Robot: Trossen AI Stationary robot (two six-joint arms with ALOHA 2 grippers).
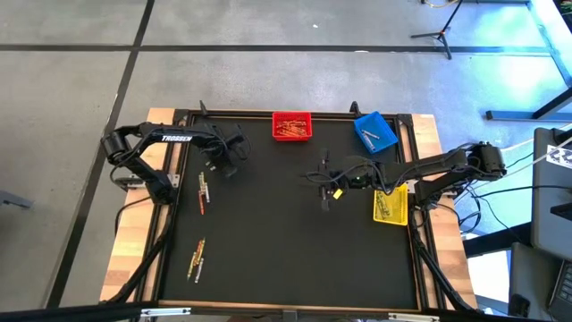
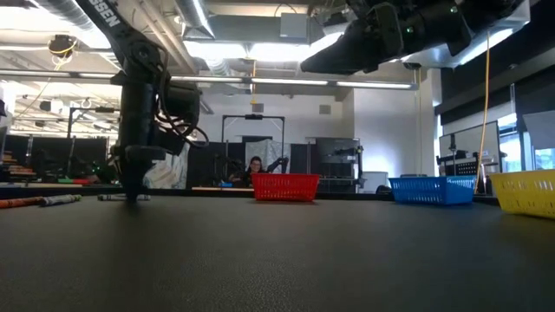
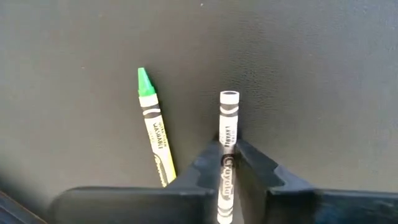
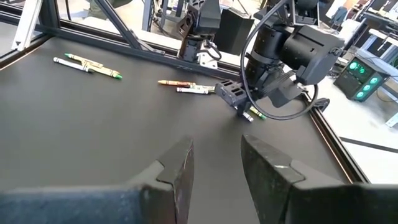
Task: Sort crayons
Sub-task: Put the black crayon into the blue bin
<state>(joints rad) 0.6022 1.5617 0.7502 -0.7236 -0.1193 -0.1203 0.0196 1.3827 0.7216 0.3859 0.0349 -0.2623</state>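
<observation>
My left gripper [image 1: 214, 167] points down at the black mat near its far left and is shut on a pale grey crayon [image 3: 229, 115] that lies flat there. A green crayon [image 3: 154, 127] lies on the mat close beside it. More crayons lie in loose groups at the left [image 1: 202, 192] and near left [image 1: 197, 259] of the mat. My right gripper [image 4: 214, 155] hangs open above the mat's middle right [image 1: 325, 190], with nothing between its fingers. My left gripper pinches the pale grey crayon about its middle [image 3: 227, 142] between its two fingers, one on each long side. The fingers come from above and point down, with their tips at the mat [image 2: 132, 198]. The crayon lies flat on the mat.
A red bin [image 1: 291, 125] with crayons and a blue bin [image 1: 375, 131] stand at the far edge. A yellow bin [image 1: 391, 204] stands at the right edge under the right arm. A raised black frame [image 1: 420, 268] borders the mat. A person [image 2: 255, 166] sits in the room beyond.
</observation>
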